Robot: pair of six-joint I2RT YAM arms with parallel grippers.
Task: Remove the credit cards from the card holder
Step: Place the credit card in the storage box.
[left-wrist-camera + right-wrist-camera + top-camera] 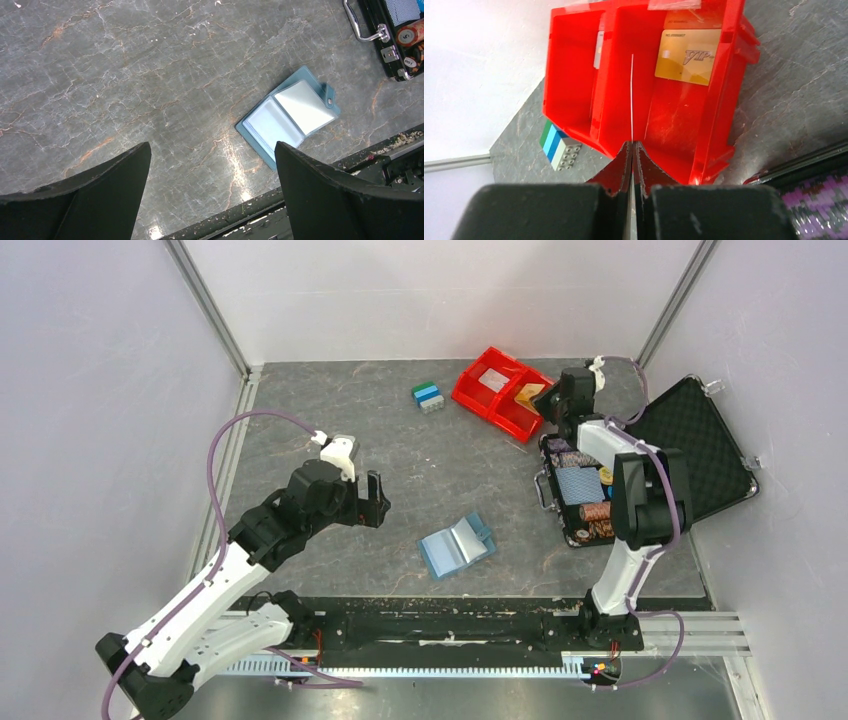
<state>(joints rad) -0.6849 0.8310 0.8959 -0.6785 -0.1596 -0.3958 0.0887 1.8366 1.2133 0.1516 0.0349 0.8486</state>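
The light-blue card holder (456, 545) lies spread open on the table near the front edge, its two pale panels (287, 117) facing up. My left gripper (375, 500) hovers to its left, open and empty (212, 165). My right gripper (548, 405) is over the red bin, shut on a thin credit card seen edge-on as a white line (632, 95) between the fingertips (632, 145). An orange credit card (686, 56) lies in the bin's right compartment. A whitish card (598, 49) leans in the left one.
The red two-compartment bin (500, 390) stands at the back centre, with a small stack of coloured bricks (428, 397) to its left. An open black case (700, 440) with chips and a patterned deck (580, 483) fills the right side, under the right arm.
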